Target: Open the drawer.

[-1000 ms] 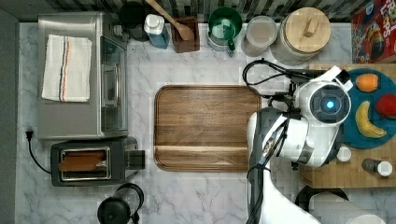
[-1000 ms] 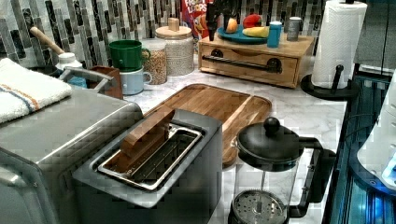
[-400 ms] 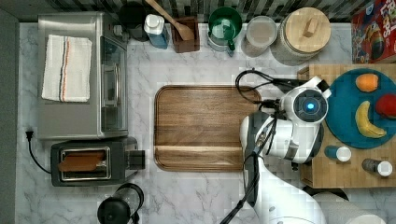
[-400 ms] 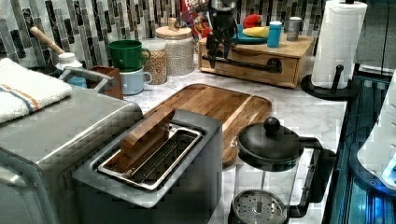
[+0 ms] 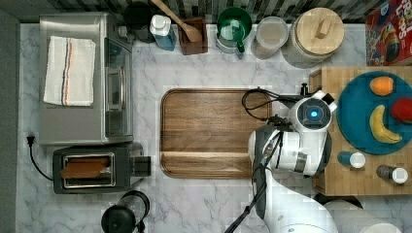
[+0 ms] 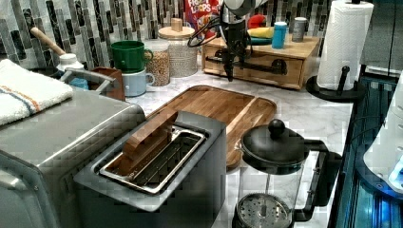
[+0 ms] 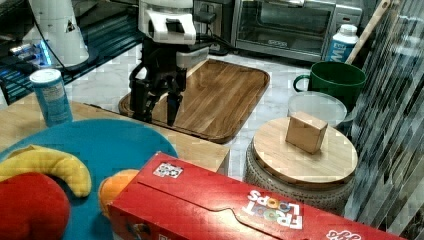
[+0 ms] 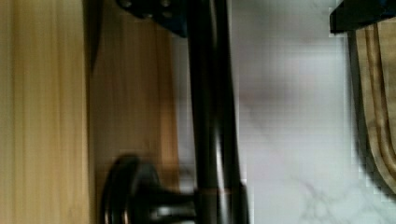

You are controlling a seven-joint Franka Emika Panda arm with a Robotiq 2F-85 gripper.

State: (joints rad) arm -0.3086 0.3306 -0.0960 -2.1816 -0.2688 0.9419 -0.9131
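Since a second ago the arm has travelled leftward in the top view, its white wrist leaving the blue plate (image 5: 357, 114) and stopping over the drawer unit's edge. In the left view, where it showed higher up then, the gripper (image 6: 230, 71) now hangs in front of the drawer (image 6: 259, 64).

Going left to right across the top view: the toaster oven (image 5: 85, 80) with a striped towel (image 5: 69, 71) sits at nine o'clock, the toaster (image 5: 92, 168) at about eight o'clock, and the French press (image 5: 121, 219) at seven o'clock. The brown wooden tray (image 5: 209, 132) lies in the middle. The drawer unit (image 5: 340, 182) stands at three o'clock, carrying the blue plate with a banana (image 5: 381, 128).

In the left view the drawer is at one o'clock, its front flush with the box and its black bar handle (image 6: 266, 70) running across it, to the tray's far side.

In the right view the gripper (image 7: 156, 107) points downward with its two fingers (image 7: 172, 107) spread apart and nothing between them. In the wrist view the black bar handle (image 8: 212, 112) runs through the middle, with one dark fingertip (image 8: 154, 14) by the wood front and the other (image 8: 364, 14) over the marble counter (image 8: 289, 116), so the jaws straddle the bar without closing on it.
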